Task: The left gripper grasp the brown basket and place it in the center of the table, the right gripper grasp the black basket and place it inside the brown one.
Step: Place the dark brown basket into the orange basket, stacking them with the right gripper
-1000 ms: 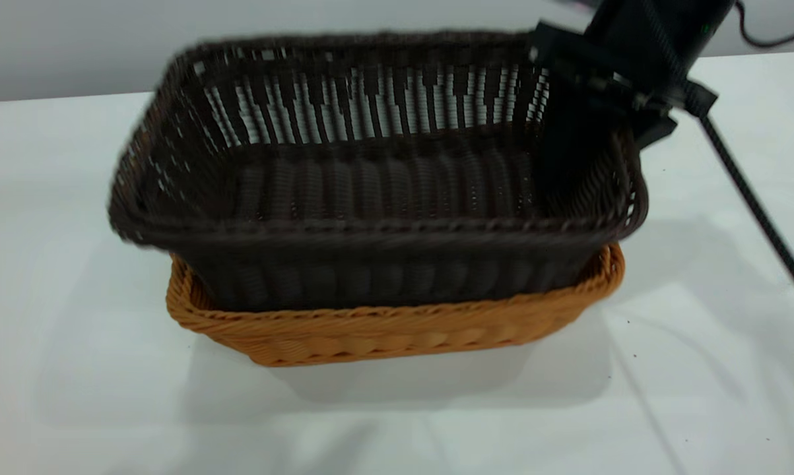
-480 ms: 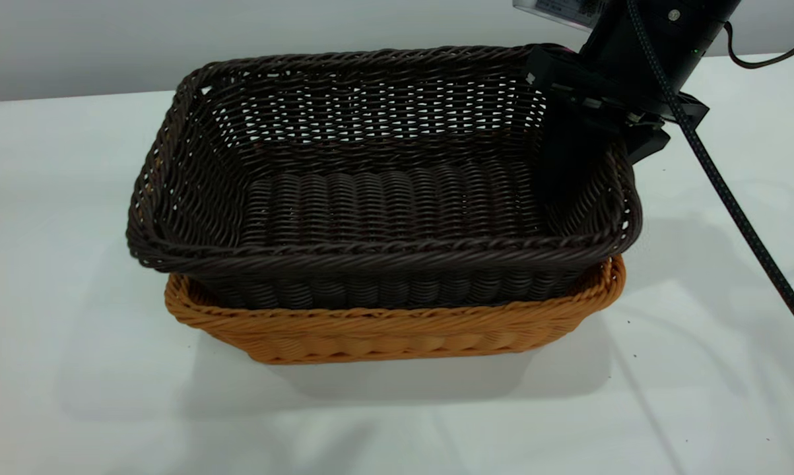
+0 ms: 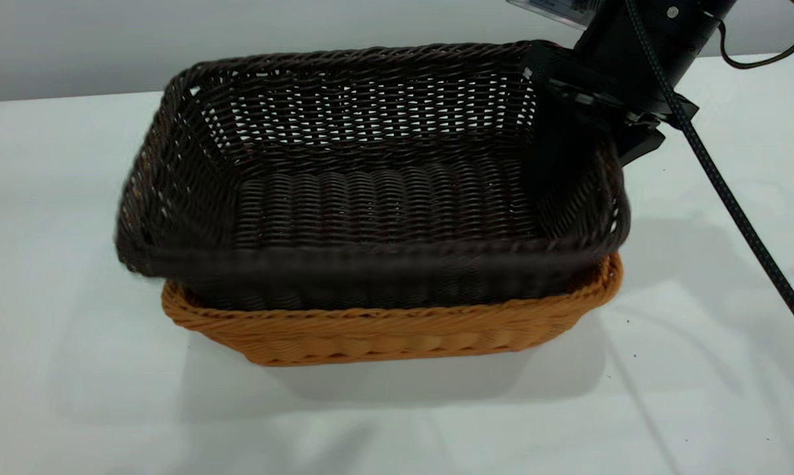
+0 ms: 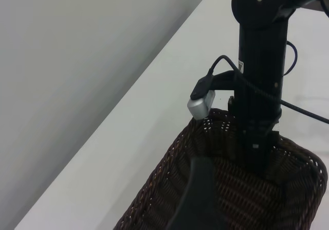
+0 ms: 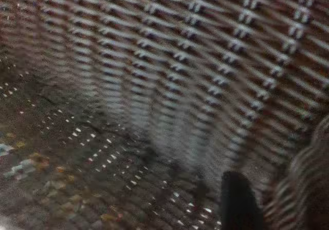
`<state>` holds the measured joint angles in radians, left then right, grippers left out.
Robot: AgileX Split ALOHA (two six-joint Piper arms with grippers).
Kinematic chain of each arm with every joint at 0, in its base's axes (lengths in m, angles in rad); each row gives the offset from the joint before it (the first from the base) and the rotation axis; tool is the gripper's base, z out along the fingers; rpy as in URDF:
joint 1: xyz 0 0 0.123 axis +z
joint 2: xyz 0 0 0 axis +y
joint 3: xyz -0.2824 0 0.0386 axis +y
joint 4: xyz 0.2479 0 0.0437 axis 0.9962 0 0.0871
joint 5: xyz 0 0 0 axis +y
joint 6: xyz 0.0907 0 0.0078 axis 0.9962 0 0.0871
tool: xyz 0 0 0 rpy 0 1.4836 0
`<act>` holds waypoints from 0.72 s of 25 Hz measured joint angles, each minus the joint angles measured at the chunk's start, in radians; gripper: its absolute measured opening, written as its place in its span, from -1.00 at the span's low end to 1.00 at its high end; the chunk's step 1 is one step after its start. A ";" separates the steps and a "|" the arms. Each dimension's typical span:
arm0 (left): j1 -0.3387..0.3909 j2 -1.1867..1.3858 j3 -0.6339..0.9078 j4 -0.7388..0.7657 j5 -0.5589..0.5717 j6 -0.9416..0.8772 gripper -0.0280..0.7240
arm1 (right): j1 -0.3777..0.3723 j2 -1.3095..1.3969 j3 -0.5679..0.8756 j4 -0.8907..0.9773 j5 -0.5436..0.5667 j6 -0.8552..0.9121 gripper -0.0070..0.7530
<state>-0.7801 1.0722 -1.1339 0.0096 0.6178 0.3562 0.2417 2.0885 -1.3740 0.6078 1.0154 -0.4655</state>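
Your left gripper does not show in the outside view. Its wrist camera looks from off to one side at the black basket [image 4: 226, 189] and at the other arm standing over it. Only one dark finger [image 4: 198, 194] shows in that picture, so you cannot tell whether that claw is open or closed.

In the middle of the table [image 3: 53, 369] sits the brown basket [image 3: 383, 333], flat on the surface. The black basket [image 3: 370, 198] is partly down inside it, with its rim well above the brown rim and its left end riding a little higher than its right. My read is that you are in the last step, seating the black basket.

At the right end, the right gripper [image 3: 585, 142] straddles the black basket's end wall, one finger inside and the body outside; it is opening on that wall, though the pads themselves are hidden. Next you would lower until the black basket settles level, then finish opening and lift straight out so the fingers do not drag the rim.

The table is white, slightly glossy and bare around the baskets. A plain pale wall [image 3: 238, 33] stands behind.
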 joint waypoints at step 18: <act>0.000 0.000 0.000 -0.001 0.025 0.000 0.52 | -0.002 -0.111 -0.005 -0.157 0.025 0.067 0.41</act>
<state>-0.7801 1.0722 -1.1339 0.0087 0.6425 0.3560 0.2397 1.9776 -1.3791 0.4504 1.0404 -0.3981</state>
